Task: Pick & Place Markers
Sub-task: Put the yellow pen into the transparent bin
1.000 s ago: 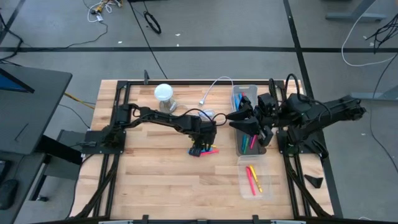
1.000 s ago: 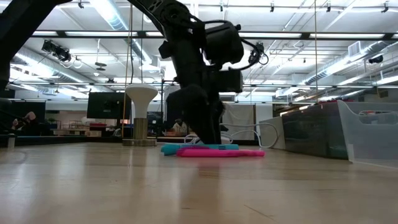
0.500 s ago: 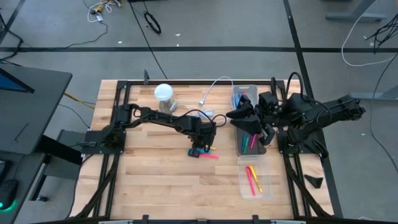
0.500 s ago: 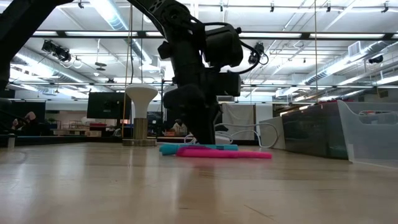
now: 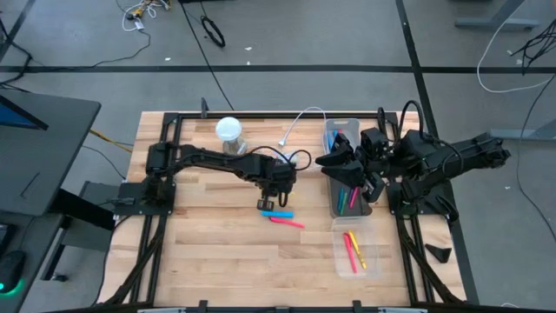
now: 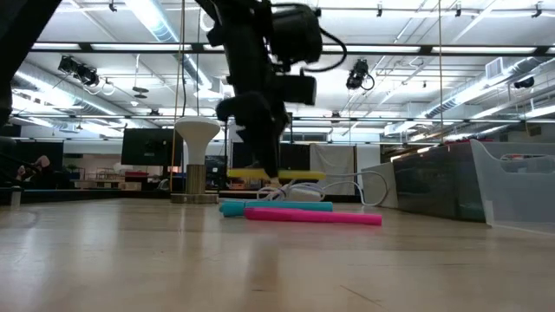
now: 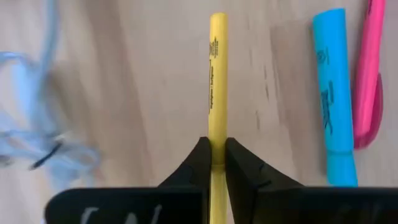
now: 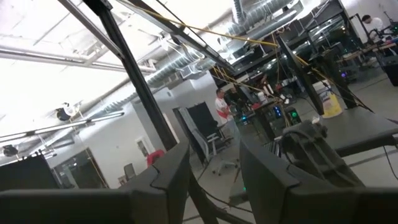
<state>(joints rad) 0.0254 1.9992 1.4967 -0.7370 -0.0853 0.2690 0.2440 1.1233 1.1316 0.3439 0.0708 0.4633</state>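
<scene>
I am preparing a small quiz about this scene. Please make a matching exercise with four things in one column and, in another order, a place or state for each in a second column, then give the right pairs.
Things:
1. yellow marker
2. blue marker
3. left gripper
4. right gripper

Places or states:
A. open, holding nothing, above the clear bins
B. held off the table
C. lying on the table beside the pink marker
D. shut on a marker

Pairs: 1-B, 2-C, 3-D, 4-A
</scene>
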